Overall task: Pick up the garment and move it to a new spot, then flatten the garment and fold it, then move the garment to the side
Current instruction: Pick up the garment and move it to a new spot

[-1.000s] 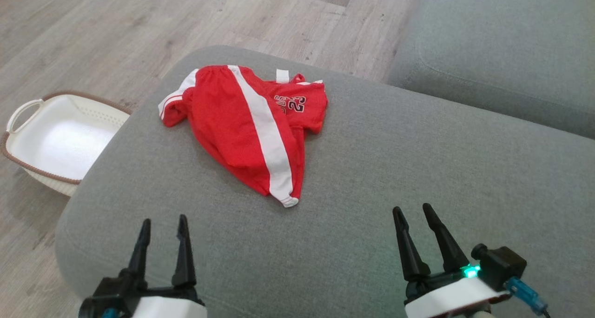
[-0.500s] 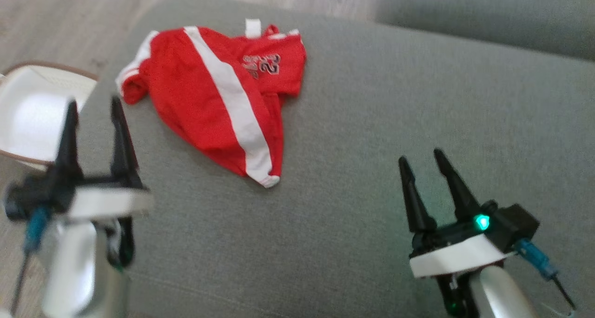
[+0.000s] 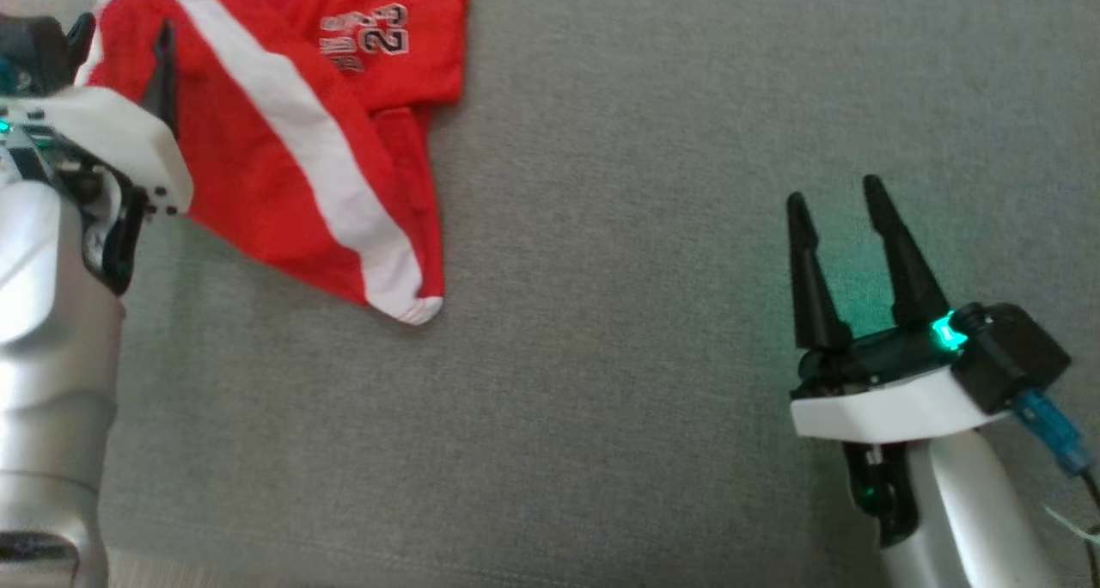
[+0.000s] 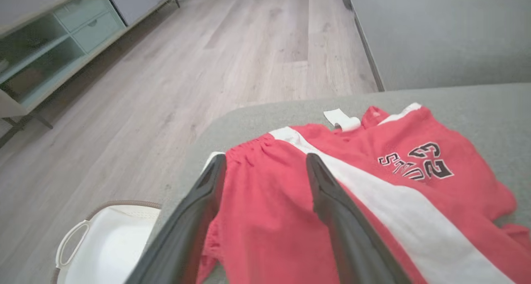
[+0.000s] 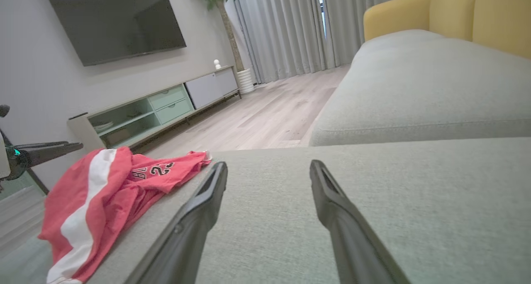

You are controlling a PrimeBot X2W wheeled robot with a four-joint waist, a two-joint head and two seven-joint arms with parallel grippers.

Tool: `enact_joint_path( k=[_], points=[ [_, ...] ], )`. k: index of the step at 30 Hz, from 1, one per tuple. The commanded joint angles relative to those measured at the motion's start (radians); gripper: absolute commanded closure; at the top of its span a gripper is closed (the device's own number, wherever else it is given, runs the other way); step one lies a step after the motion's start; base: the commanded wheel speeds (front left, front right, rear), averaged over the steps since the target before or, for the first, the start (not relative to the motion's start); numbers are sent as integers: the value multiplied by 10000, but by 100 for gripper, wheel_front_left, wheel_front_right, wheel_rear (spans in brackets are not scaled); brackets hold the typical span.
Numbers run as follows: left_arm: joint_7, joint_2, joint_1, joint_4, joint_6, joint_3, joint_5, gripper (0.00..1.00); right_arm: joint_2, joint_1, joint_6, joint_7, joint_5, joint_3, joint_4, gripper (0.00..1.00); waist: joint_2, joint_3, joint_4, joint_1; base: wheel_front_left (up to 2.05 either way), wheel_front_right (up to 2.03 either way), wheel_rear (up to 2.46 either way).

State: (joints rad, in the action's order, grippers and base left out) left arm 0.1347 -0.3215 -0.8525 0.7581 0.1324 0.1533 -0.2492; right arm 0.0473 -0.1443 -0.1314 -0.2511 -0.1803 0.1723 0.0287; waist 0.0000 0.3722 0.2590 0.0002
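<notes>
Jaws on both arms stand wide and hold nothing. On the near right, the right jaws, with their two dark fingers [image 3: 808,270] pointing away from the robot, hover over a bare stretch of the grey sofa cushion [image 3: 601,356], well apart from the cloth. That reads as a waiting post: out of the left arm's way, yet over the open middle where there is room to spread something flat.

On the near left, the pale left arm [image 3: 51,313] reaches forward, and one finger of the left jaws [image 3: 163,64] shows dark against the red garment [image 3: 232,184]. In the left wrist view, the fingers [image 4: 207,201] straddle the gathered end of the cloth, red fabric lying between them. The spread suits taking a thick pinch of bunched material. Whether the tips touch the cloth or sit just above it cannot be told.

The garment lies at the far left of the cushion, close to its rounded edge. It is rumpled and doubled over itself, with a white stripe [image 3: 326,192] running its length, a printed number [image 4: 423,161] on the right part and a small white tab [image 4: 342,120] at the far hem. So near the edge, it has little space for flattening, which is likely why it must be moved first. The lift has not yet begun.

Beyond the cushion's left edge, a white basket [image 4: 112,242] sits on the wooden floor [image 4: 207,68]. Farther off are a low cabinet [image 5: 157,109] and another grey seat [image 5: 415,89].
</notes>
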Motion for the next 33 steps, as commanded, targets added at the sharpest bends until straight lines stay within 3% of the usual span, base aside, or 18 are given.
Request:
enact_joint_path(
  k=[1,12,14,15,19,24,30,33],
  points=[
    [145,-666,-563,56,-21,-23,-207,0,29,-233,7,-107,-69,134,-368,0,0,475,-368,-2,0,0,0],
    [496,-954,-1463,1889,-19,1179,-1617,0,29,-481,7,-107,81,101,-542,0,0,1004,-668,-2,0,0,0],
    [426,-991,-1553,2055,-19,1303,-1870,80,29,-489,7,-107,88,73,-541,0,0,1023,-662,-2,0,0,0],
    [356,-1017,-1607,2131,-18,1369,-1934,100,29,-492,7,-107,90,64,-535,0,0,1024,-659,-2,0,0,0],
    [-19,-1071,-1786,2258,-18,1756,-2166,100,29,-517,7,-107,78,75,-444,0,0,895,-656,-2,0,0,0],
    [-1406,-1212,-2220,2274,-38,1639,-2349,100,29,-511,7,-107,-117,99,-324,0,0,492,-691,-2,0,0,0],
    [-2990,-1065,-2580,1953,-70,1486,-2440,100,29,-349,7,-107,-501,151,-141,0,0,-279,-756,-2,0,0,0],
    [-3204,-831,-2595,1332,-32,1541,-2855,100,29,-252,7,-107,-692,165,-52,0,0,-675,-807,-2,0,0,0]
  ],
)
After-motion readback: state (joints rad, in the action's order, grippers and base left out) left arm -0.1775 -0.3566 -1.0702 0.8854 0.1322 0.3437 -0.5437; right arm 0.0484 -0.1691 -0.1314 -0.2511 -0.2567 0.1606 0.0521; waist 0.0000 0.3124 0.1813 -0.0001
